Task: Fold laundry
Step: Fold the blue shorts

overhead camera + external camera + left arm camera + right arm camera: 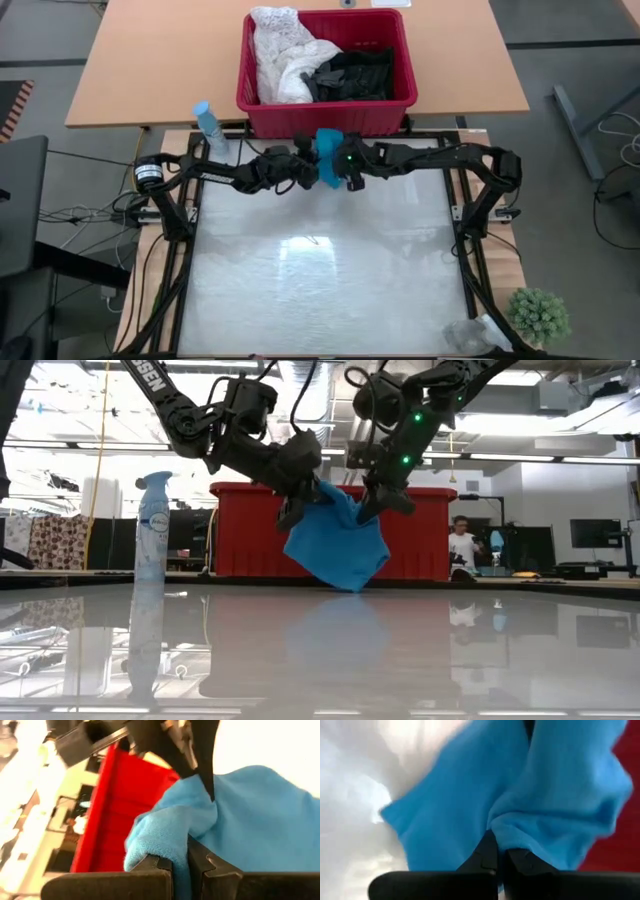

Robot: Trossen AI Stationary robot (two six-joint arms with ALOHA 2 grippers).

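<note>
the left gripper [296,508] and right gripper [372,506] each pinch the small soft teal garment [335,540], which hangs clear above the glossy white table [320,290]. just behind stands the red slotted plastic basket [400,60] holding white lacy cloth [280,50] and black garments [355,75]; a pale blue spray bottle [150,525] stands well left.

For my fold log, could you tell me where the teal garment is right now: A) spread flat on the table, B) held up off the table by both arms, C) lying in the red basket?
B: the teal garment hangs above the table, pinched by the left gripper and the right gripper.
</note>
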